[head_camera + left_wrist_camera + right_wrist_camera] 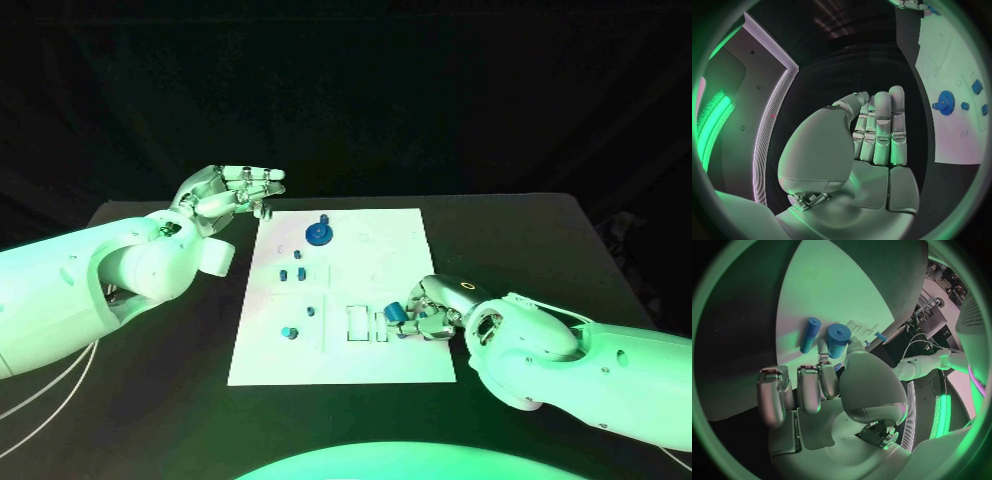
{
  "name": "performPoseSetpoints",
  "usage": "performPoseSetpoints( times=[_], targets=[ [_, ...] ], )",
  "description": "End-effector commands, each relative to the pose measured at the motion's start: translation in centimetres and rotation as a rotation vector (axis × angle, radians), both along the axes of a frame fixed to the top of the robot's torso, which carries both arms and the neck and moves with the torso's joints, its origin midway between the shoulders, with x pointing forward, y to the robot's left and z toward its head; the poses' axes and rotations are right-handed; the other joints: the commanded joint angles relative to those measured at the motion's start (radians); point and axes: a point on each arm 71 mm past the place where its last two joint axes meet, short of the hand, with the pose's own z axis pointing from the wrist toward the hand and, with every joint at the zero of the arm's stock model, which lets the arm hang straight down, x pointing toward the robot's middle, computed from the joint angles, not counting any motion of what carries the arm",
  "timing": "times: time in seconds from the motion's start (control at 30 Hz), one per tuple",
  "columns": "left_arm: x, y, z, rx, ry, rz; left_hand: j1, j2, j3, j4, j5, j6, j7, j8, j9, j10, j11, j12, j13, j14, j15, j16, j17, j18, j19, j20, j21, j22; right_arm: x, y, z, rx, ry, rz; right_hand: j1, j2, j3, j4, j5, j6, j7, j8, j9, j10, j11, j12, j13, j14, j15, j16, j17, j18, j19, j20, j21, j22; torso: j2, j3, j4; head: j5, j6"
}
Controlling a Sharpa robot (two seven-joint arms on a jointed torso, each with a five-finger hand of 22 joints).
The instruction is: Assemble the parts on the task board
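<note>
Head view: right robot hand [423,318] pinches a blue cylinder [392,313] over the task board [378,262]'s lower right; left robot hand [231,192], upper left, holds nothing, fingers straight.

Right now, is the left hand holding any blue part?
No, the left hand hovers beyond the board's far left corner with nothing in it.

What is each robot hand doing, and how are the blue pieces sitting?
Left robot hand: raised beside the board, fingers together, holding nothing.
Right robot hand: above the task board, fingers at a blue cylinder.
Blue gear: flat on board.
Blue rod: standing upright.
</note>
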Motion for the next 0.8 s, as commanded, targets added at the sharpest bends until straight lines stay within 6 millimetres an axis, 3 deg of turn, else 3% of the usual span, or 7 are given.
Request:
performPoseSetpoints(
  times=[0.03, 0.3, 0.53, 0.8],
  targets=[
    [-0.1, -0.2, 0.1, -0.009, -0.001, -0.021, -0.005, 0.003, -0.004, -0.005, -0.002, -0.004, 0.0, -0.005, -0.001, -0.005, -0.001, 0.005, 0.001, -0.007, 0.001, -0.005, -0.001, 0.013, 0.002, 0.004, -0.004, -0.001, -0.5, -0.3, -0.7, -0.01, 0.014, -0.017, 0.019, 0.012, -0.008, -0.002, 0.03, -0.004, -0.006, 0.012, 0.017, 0.004, -0.007, 0.006, 0.065, 0.072, -0.011, 0.009, 0.082, -0.017, 0.099, -0.009, 0.01, 0.257, -0.001, 0.0003, 0.0001, 0.001, 0.001],
    [0.0, -0.2, 0.1, -0.008, -0.001, -0.02, -0.005, 0.003, -0.004, -0.005, -0.002, -0.004, 0.0, -0.005, -0.001, -0.005, -0.001, 0.005, 0.001, -0.007, 0.001, -0.005, -0.001, 0.013, 0.002, 0.004, -0.004, -0.001, -1.0, -0.1, 1.3, 0.073, -0.057, -0.04, 0.042, 0.029, -0.015, -0.001, 0.092, -0.002, -0.014, 0.032, 0.058, 0.022, -0.015, 0.024, 0.088, 0.075, -0.017, 0.019, 0.097, -0.022, 0.104, -0.015, 0.032, 0.263, -0.001, -0.0004, 0.0009, 0.001, 0.006],
    [0.0, -0.3, 0.1, -0.01, -0.002, -0.022, -0.007, 0.004, -0.004, -0.005, -0.002, -0.005, 0.0, -0.006, -0.002, -0.006, -0.001, 0.006, 0.001, -0.007, 0.001, -0.005, -0.001, 0.013, 0.003, 0.004, -0.005, -0.002, -1.1, 0.9, 3.0, 0.138, -0.084, -0.037, 0.043, 0.035, -0.018, 0.001, 0.104, -0.003, -0.016, 0.035, 0.067, 0.028, -0.016, 0.032, 0.097, 0.077, -0.018, 0.023, 0.102, -0.022, 0.104, -0.016, 0.032, 0.263, 0.0, -0.0001, 0.0014, 0.002, 0.008],
    [0.0, -0.3, 0.1, -0.009, -0.003, -0.021, -0.007, 0.004, -0.004, -0.005, -0.002, -0.005, 0.0, -0.006, -0.002, -0.006, -0.001, 0.006, 0.001, -0.007, 0.001, -0.005, -0.001, 0.013, 0.003, 0.004, -0.005, -0.002, -1.1, 2.1, 2.7, 0.148, -0.016, -0.021, 0.034, 0.043, -0.024, 0.005, 0.11, 0.0, -0.018, 0.039, 0.077, 0.033, -0.018, 0.036, 0.103, 0.078, -0.02, 0.027, 0.11, -0.022, 0.104, -0.017, 0.032, 0.263, 0.001, -0.0006, -0.0002, 0.006, 0.006]
  ],
)
